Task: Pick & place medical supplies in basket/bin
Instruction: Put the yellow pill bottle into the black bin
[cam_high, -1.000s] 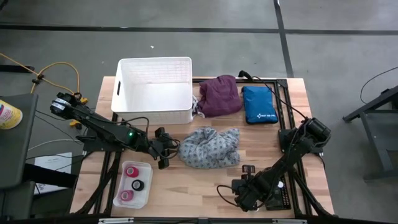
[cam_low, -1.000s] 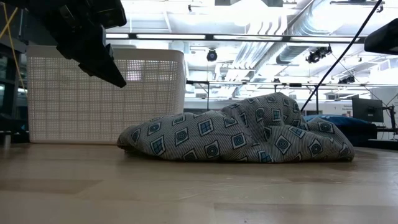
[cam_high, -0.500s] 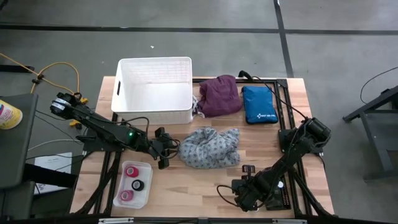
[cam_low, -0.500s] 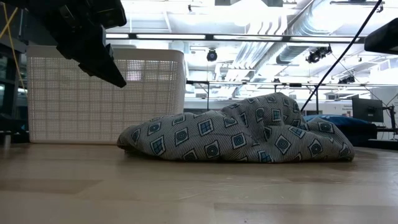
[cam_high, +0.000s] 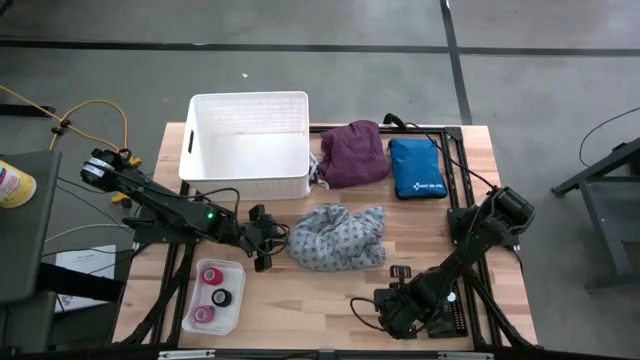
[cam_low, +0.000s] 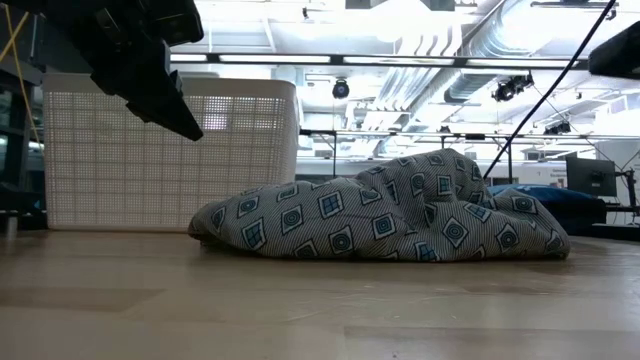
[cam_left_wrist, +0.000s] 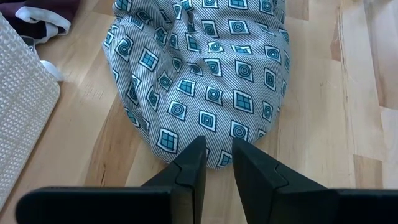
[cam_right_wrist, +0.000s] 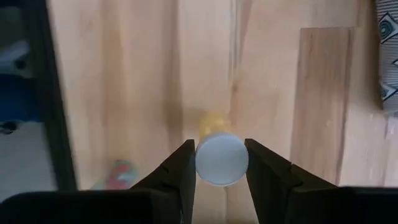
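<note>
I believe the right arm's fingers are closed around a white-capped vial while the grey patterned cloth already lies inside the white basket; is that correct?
Not quite. The grey patterned cloth is not in the white basket; the high view shows it lying on the table in front of the basket. The rest holds: the right wrist view shows the right gripper with its fingers closed around a white-capped vial.

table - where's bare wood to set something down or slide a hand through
Bare wood on the table lies between the tape tray and right gripper, below the patterned cloth. Crowded along the far edge: basket, purple cloth, blue pouch.
</note>
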